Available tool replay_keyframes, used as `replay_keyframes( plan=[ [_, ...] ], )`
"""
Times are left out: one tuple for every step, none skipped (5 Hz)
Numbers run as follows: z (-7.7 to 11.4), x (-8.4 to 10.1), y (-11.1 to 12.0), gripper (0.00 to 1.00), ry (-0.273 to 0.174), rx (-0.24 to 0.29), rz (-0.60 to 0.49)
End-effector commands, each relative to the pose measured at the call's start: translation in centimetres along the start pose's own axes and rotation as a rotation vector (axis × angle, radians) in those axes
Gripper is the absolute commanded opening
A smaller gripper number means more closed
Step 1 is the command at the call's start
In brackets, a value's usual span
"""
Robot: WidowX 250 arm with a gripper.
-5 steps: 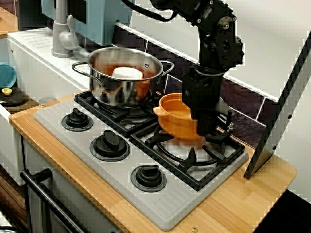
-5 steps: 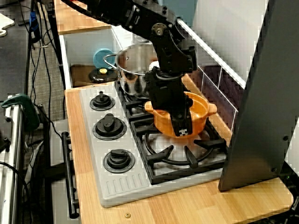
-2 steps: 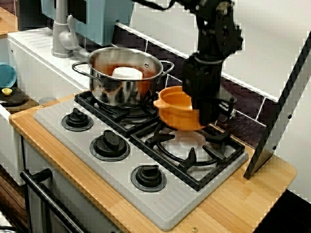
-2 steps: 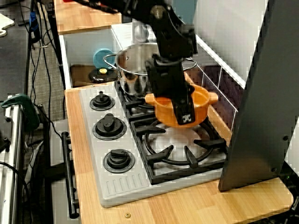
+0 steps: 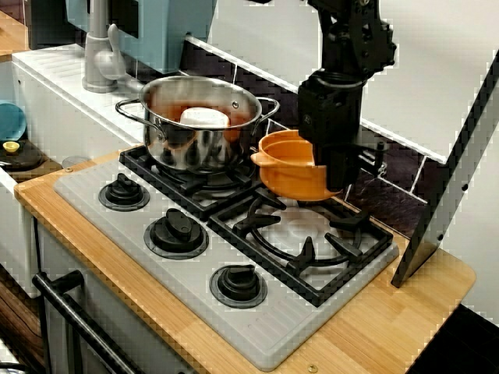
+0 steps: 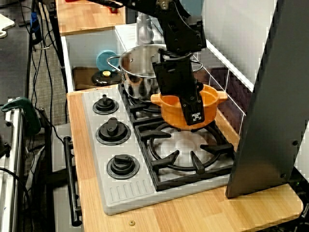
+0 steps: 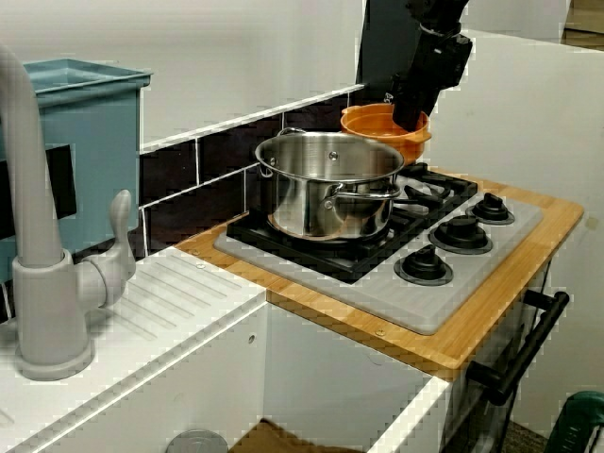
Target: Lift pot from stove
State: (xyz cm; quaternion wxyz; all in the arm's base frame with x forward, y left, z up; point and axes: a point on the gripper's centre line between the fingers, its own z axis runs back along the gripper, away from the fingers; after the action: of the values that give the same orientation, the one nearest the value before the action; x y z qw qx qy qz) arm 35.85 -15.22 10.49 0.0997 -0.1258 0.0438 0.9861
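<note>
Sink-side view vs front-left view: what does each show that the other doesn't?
Only the sink-side view: the blue box's top rim. Only the front-left view: food inside the steel pot and the bare burner under the lifted pot. Both: gripper shut on the pot's rim, pot clear of the stove.

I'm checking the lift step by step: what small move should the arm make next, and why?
Probably raise straight up a bit more: the gripper clamps the orange pot only just above the burner grate, close beside the steel pot.
</note>
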Motion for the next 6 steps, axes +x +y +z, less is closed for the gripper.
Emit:
replay_keyframes(
  plan=[
    [4.0,-1.7,0.2,0.00,0.113,0.023,0.002],
    [4.6,-1.6,0.3,0.00,0.124,0.028,0.004],
    [6.0,-1.3,-0.2,0.00,0.145,0.041,0.018],
    [7.4,-1.2,-1.0,0.00,0.159,0.066,0.038],
    [8.9,-1.2,-1.7,0.00,0.185,0.090,0.055],
    [9.7,-1.3,-2.1,0.00,0.196,0.110,0.064]
  ],
)
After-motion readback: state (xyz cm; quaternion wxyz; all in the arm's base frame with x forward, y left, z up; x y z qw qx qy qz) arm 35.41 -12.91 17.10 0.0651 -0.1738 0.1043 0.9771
